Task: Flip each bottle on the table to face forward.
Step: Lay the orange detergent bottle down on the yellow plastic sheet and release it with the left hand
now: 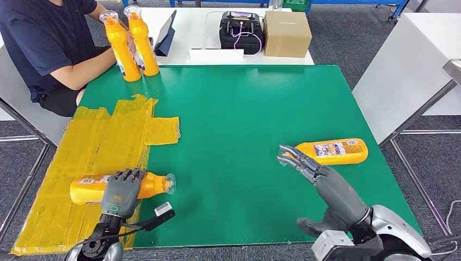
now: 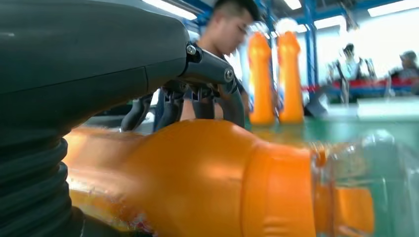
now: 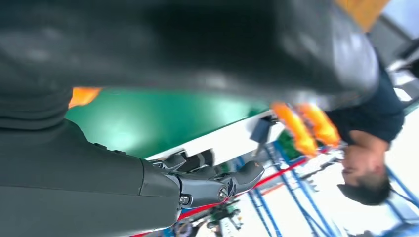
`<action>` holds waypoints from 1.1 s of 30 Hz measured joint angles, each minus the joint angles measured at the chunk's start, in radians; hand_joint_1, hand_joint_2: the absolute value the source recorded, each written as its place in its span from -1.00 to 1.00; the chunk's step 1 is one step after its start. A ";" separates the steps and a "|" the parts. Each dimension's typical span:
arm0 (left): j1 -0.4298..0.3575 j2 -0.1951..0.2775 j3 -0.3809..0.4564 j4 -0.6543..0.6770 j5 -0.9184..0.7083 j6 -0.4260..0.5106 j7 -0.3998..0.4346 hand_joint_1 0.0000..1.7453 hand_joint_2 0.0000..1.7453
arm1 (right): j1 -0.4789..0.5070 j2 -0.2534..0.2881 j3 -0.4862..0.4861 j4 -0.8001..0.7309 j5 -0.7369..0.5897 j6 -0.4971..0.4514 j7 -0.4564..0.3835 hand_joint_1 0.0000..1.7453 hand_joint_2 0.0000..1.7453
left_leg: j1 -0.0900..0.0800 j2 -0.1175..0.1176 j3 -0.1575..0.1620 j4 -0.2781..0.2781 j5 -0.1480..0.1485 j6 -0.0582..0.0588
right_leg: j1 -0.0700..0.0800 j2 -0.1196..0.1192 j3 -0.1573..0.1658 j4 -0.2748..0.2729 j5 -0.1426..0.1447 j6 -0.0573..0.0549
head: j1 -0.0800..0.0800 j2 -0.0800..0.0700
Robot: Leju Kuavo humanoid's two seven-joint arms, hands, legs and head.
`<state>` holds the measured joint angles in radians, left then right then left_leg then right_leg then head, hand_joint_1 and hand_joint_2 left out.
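My left hand (image 1: 122, 191) is open over the lying orange bottle (image 1: 89, 188) mid-body (smooth plastic, likely slippery and full, so grip its thick barrel); right hand (image 1: 304, 166) is spread, holding nothing.

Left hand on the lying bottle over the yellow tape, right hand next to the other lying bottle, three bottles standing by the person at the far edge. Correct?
Not quite: the head view shows two upright bottles by the person, not three. The rest holds: the left hand rests on the lying bottle over the yellow tape, and the right hand is next to the other lying bottle.
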<state>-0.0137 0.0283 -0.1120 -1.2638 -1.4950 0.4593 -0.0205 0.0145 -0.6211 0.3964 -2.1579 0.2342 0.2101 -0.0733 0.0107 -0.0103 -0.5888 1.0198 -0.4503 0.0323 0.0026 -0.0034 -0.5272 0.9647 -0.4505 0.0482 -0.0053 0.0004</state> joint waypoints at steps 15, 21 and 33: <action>-0.025 -0.020 -0.066 0.006 0.401 -0.256 -0.103 -1.00 -1.00 | -0.088 -0.112 -0.144 0.259 0.185 0.104 0.135 -1.00 1.00 | -0.001 -0.002 0.002 0.000 0.002 0.002 | -0.001 0.000 0.003 0.000 0.001 0.001 | 0.000 0.000; -0.002 -0.046 -0.055 -0.102 0.829 -0.451 -0.161 -1.00 -1.00 | -0.114 -0.108 -0.153 0.383 0.261 0.125 0.172 -1.00 1.00 | -0.001 -0.002 -0.001 0.000 0.002 0.002 | 0.000 0.000 0.000 0.000 0.001 0.001 | 0.000 0.000; 0.060 -0.056 -0.001 -0.441 1.339 -0.585 -0.170 -1.00 -1.00 | -0.187 -0.067 -0.165 0.719 0.384 0.128 0.124 -1.00 1.00 | -0.001 -0.002 -0.003 0.000 0.002 0.002 | 0.000 -0.001 -0.001 0.001 0.001 0.001 | 0.000 0.000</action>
<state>0.0460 -0.0280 -0.1128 -1.7045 -0.1561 -0.1255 -0.1903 -0.1724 -0.6877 0.2317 -1.4393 0.6178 0.3377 0.0506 0.0095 -0.0124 -0.5918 1.0199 -0.4486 0.0347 0.0022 -0.0040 -0.5285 0.9658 -0.4498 0.0492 -0.0057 0.0004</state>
